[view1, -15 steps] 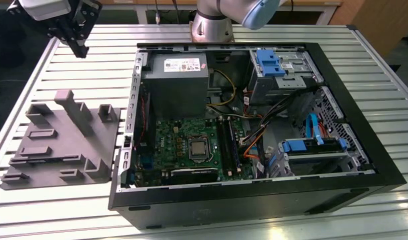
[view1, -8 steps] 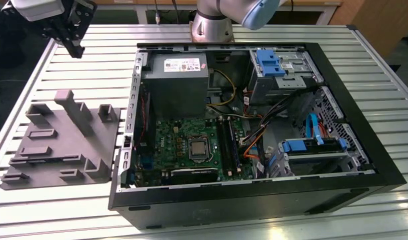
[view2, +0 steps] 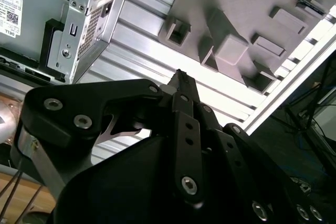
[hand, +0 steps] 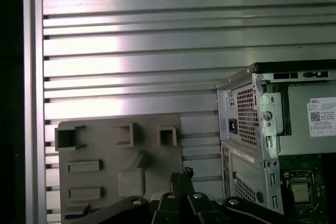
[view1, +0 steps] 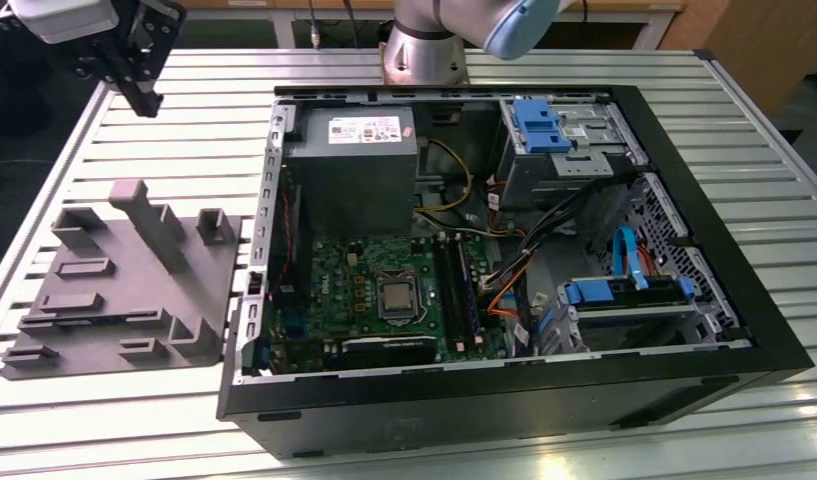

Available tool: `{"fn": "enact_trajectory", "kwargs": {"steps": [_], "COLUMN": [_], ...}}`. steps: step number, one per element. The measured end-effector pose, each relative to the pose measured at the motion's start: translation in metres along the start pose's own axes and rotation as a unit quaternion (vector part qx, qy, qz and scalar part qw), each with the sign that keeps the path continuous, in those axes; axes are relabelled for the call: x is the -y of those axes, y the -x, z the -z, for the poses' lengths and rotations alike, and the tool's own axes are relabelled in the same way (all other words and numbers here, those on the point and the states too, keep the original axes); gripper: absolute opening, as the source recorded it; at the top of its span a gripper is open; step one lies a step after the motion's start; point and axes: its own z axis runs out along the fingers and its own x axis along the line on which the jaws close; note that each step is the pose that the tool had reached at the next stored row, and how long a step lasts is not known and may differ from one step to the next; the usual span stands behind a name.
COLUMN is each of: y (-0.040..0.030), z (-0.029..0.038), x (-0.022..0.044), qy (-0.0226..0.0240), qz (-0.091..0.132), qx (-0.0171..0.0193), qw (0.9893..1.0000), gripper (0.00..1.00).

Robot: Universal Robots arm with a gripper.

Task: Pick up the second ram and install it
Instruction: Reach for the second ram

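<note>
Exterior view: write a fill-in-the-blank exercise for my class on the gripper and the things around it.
The gripper hangs over the table, on the exterior view's ___ of the computer case.
Its jaws are ___, with nothing between them.
The moulded tray beside the case is coloured ___.
The drive-bay clips are coloured ___.
Missing words: left, shut, grey, blue.

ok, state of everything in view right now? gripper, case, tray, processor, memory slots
gripper: shut, holding nothing, up off the table past the case's back corner
computer case: lying on its side, side panel off, inside open
grey tray: flat on the table beside the case, apart from the gripper
processor: bare, no cooler on it
memory slots: cannot tell whether filled
</note>
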Motion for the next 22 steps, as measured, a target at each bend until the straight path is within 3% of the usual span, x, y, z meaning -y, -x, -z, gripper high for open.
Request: {"fn": "enact_trajectory", "kwargs": {"steps": [22], "y": [-0.0186], "z": [0.0005], "x": [0.0048], "qy": [0.0037], "qz": [0.000], "qx": [-0.0003], "qw": [1.0000], "gripper": [0.11]}}
